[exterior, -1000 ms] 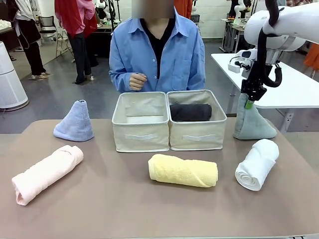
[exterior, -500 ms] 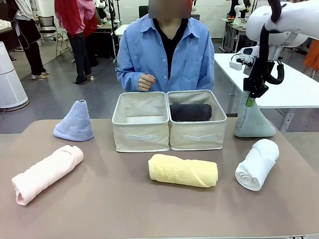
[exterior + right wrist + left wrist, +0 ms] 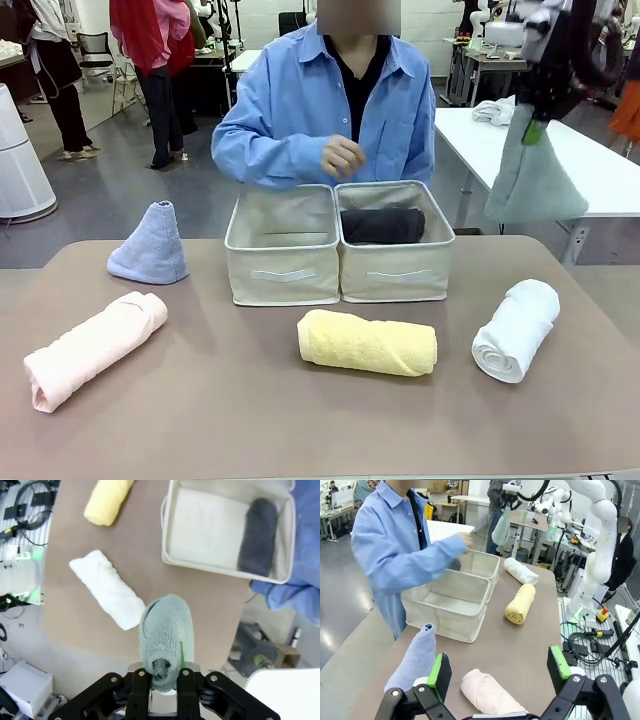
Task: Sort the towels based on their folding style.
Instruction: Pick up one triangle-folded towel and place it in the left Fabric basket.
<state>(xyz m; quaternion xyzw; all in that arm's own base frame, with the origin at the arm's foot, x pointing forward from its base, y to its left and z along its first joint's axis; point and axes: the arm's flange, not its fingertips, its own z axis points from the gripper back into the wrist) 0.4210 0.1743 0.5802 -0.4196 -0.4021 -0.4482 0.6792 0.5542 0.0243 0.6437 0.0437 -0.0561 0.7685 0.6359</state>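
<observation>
**Front view:** A second ago the grey-green cone towel (image 3: pixel 535 175) stood on the table (image 3: pixel 250 420), just right of the right bin (image 3: pixel 395 243). Now it hangs in the air, well clear of the tabletop. The right gripper (image 3: pixel 537 126) is clenched on its tip. The pick looks done and the carry comes next. Since the dark grey roll (image 3: pixel 383 225) lies in the right bin, the empty left bin (image 3: pixel 283 245) is probably where the cone goes. Its long axis runs near vertical, with the tip up and the wide base down. The person's hand (image 3: pixel 343 157) has come forward over the bins.

**Left wrist view:** The left gripper (image 3: pixel 499 669) is released, with its jaws wide and nothing between them. It hovers over the lavender cone (image 3: pixel 417 660) and the pink roll (image 3: pixel 487 692).

**Right wrist view:** The cone points straight back into the closed fingers, above the table edge beside the white roll (image 3: pixel 107 590).
</observation>
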